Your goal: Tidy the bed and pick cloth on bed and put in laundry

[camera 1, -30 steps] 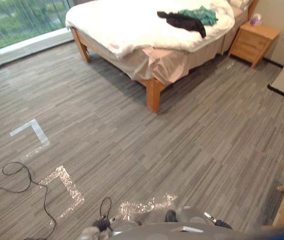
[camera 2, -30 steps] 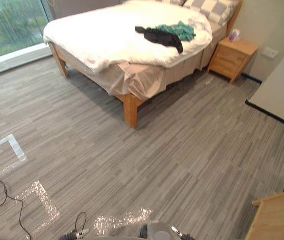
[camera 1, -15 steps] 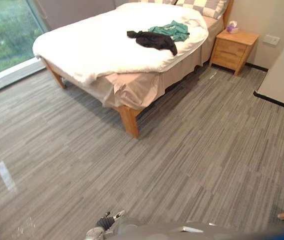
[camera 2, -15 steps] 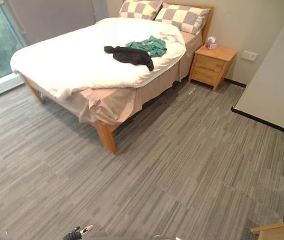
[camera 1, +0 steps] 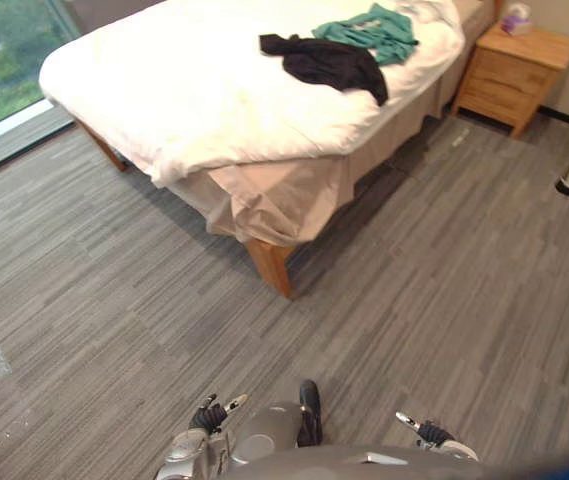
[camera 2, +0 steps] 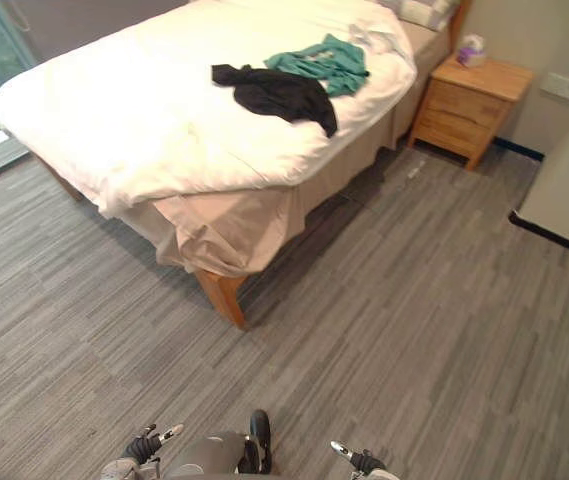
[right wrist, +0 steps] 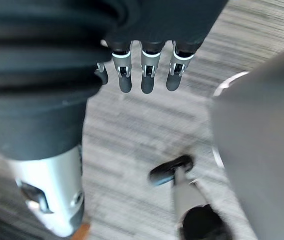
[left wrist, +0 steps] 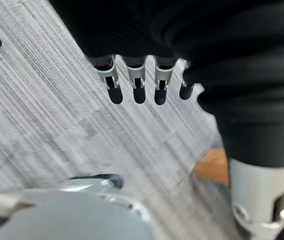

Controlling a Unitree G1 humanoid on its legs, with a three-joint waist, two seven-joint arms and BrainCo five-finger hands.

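While hanging slack-fingered and empty at six o'clock, left hand [camera 1: 209,414] and right hand [camera 1: 429,433] well apart from crumpled black cloth [camera 1: 329,62] at twelve on white-quilted wooden bed [camera 1: 164,90]; long axis ten-to-four; right hand likely nearer.

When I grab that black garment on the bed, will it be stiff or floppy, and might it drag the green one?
Likely floppy: the black garment lies crumpled in folds on the white duvet, so it should drape and dangle. Probably light, being thin cloth. It seems to touch the green garment, which may get tugged along.
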